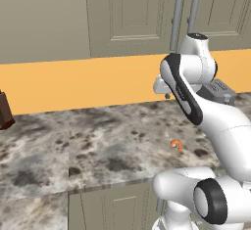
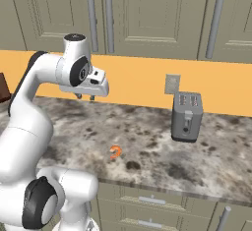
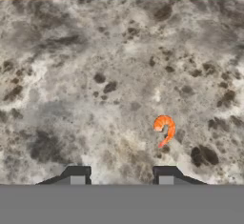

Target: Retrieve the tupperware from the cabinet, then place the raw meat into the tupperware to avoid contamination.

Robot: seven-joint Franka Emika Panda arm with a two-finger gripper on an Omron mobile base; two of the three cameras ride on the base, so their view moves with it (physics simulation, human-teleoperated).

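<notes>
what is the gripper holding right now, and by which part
Nothing. The gripper hangs above the counter with its jaws apart and nothing between them; the raw meat lies loose on the stone below.

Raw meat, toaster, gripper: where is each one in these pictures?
raw meat (image 3: pixel 164 129): hand view, middle of its curl.
toaster (image 2: pixel 186 116): right base view, front face.
gripper (image 2: pixel 85 97): right base view, between its fingertips.
</notes>
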